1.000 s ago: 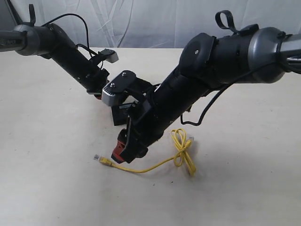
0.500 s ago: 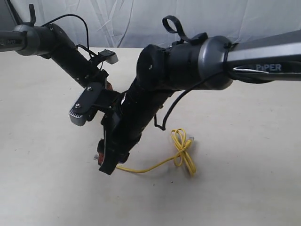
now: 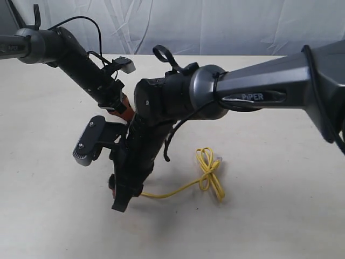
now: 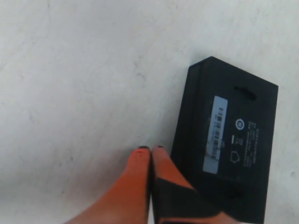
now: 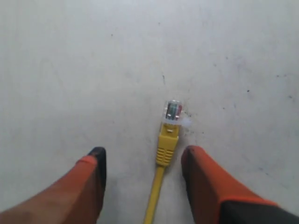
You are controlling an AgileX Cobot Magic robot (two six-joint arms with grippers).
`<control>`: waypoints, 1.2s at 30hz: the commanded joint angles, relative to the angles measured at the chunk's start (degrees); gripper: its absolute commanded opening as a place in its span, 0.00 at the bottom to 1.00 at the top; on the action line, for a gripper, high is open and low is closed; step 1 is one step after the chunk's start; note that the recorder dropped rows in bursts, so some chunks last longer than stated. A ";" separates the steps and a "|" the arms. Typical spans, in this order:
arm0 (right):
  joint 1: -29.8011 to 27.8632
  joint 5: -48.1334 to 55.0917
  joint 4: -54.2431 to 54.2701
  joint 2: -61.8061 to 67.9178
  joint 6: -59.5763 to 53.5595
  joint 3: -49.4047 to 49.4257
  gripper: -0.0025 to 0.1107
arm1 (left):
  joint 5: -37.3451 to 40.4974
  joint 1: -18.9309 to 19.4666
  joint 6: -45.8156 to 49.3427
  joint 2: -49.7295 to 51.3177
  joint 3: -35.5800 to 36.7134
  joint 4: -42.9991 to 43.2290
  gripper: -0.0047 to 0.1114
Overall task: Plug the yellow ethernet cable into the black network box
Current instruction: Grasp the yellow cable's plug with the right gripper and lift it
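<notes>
The yellow ethernet cable lies on the table with its knotted loop to the right of my right arm. One clear plug with its yellow boot lies on the table between the spread fingers of my open right gripper, touching neither. In the exterior view that gripper is low over the table, and the plug is hidden behind it. The black network box lies flat, label up, right beside my left gripper, which is shut and empty. My right arm hides the box in the exterior view.
The pale tabletop carries both arms. A grey wrist camera juts out left of my right arm. My left arm slants down from the back left. A white curtain hangs behind the table.
My right arm has swung left and lower along the cable, so its gripper now stands over the left plug, which showed bare on the table a second ago. The left arm stays put.
</notes>
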 commanded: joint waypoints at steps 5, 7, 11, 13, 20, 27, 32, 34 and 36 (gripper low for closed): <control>0.03 -0.29 -1.31 2.57 -0.16 -0.82 0.46 | -0.14 0.02 0.25 -0.01 -0.26 -1.14 0.04; 0.03 -0.68 -1.31 2.80 -0.16 -0.82 0.46 | -0.14 0.02 0.25 -0.01 -0.26 -1.17 0.04; 0.03 -2.63 -1.31 2.80 -0.16 -0.82 0.46 | -0.03 0.02 0.25 -0.01 -0.26 -1.16 0.04; 0.03 -3.20 -2.00 2.80 -0.16 -0.82 0.46 | -0.03 0.02 0.25 -0.01 -0.26 -1.16 0.04; -0.07 -3.65 -3.35 3.24 -0.16 -0.82 0.43 | -0.03 0.02 0.25 -0.01 -0.26 -1.16 0.04; -0.07 -2.23 -3.25 3.97 0.11 -0.82 0.02 | -0.03 0.02 0.25 -0.01 -0.26 -1.16 0.04; -0.07 -0.41 -7.18 2.61 4.87 -0.82 0.02 | -0.06 0.02 0.25 -0.01 -0.26 -1.27 0.04; -0.16 0.15 -11.34 1.18 11.87 -0.82 0.02 | -0.28 0.02 0.25 -0.01 -0.26 -1.19 0.04; -0.30 2.05 -16.30 -0.37 20.44 -1.09 0.02 | -0.28 0.02 0.25 -0.01 -0.26 -1.19 0.04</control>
